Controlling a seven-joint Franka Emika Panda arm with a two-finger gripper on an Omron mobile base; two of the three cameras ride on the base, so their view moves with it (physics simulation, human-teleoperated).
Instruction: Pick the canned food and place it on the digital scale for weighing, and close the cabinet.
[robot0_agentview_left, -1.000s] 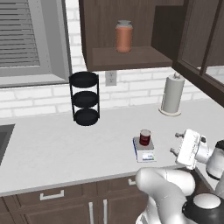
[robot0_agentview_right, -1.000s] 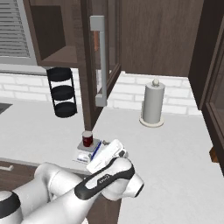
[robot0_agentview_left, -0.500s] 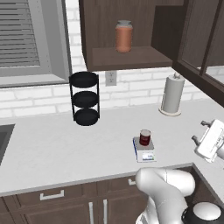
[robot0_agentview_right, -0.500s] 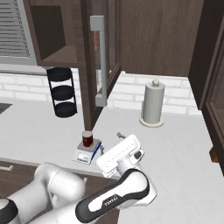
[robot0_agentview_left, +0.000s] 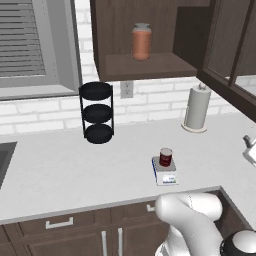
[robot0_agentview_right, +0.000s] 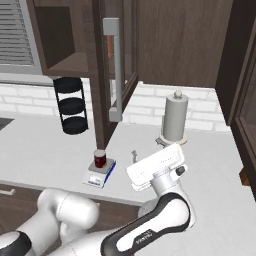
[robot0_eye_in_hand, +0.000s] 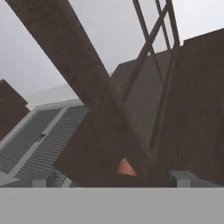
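While the canned food stands upright on the digital scale near the front edge of the white table, the gripper is raised above the table to the right of the scale, well apart from the can. Its white hand is tilted, and in the right base view one thin dark finger sticks up at its left end; whether the jaws are spread or closed I cannot tell, and nothing can be seen held in them.

The cabinet hangs on the wall above, and its glass-panelled door stands open, swung out over the table with its long silver handle facing the right base camera. The door's lower edge hangs above and just behind the scale. On the open shelf sits an orange-brown jar with a grey lid.

Around the scale: a black three-tier stand at the back left against the white brick wall, a paper towel roll on its holder at the back right, and a wall socket between them. A window with grey blinds is at the left.

The scale's white front strip is too small to read, and no label shows on the can
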